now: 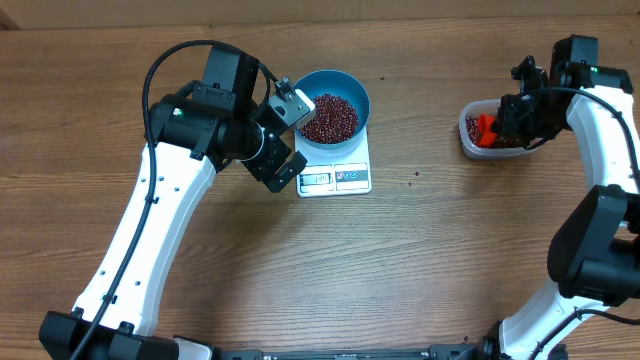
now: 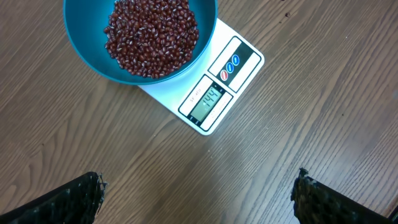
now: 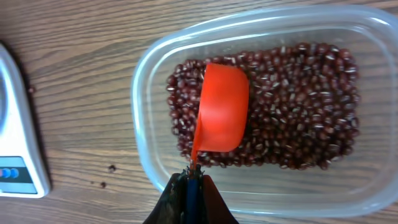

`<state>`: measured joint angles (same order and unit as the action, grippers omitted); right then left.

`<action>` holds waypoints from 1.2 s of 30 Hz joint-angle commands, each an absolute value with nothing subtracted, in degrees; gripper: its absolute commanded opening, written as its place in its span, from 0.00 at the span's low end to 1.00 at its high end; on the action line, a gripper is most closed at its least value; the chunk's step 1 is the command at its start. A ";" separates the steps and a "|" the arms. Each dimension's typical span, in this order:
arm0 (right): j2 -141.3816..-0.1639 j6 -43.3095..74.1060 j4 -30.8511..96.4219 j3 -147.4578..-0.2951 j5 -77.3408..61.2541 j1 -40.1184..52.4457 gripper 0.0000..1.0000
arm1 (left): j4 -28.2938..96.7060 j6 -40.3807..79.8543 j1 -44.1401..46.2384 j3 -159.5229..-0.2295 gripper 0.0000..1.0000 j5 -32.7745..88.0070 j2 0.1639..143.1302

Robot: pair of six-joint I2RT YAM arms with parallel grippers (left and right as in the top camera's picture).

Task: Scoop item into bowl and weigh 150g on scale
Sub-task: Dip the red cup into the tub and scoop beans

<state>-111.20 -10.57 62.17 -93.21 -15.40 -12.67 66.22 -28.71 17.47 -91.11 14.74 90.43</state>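
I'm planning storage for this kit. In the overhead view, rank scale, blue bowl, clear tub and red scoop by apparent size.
1. Scale, blue bowl, clear tub: too alike to rank; the bowl covers part of the scale, the right arm part of the tub.
2. Red scoop: clearly smallest.

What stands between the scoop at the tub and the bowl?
Nothing visible does. Between the tub, where the right gripper holds the scoop, and the bowl lies bare table with a few stray beans. The left gripper is on the bowl's other side.
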 commanded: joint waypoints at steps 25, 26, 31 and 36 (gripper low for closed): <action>-111.33 -15.31 67.44 -97.27 -38.98 -24.67 0.04 | 66.15 -29.58 17.28 -90.78 1.00 14.81 90.76; -111.26 -15.55 67.79 -97.27 -40.53 -25.19 0.04 | 66.15 -29.58 17.28 -90.78 0.99 14.79 90.76; -110.76 -17.08 68.97 -97.27 -46.41 -26.63 0.04 | 66.15 -29.58 17.28 -90.78 1.00 14.81 90.76; -109.30 -18.11 69.80 -97.27 -49.69 -26.65 0.04 | 66.15 -29.58 17.28 -90.78 1.00 14.81 90.76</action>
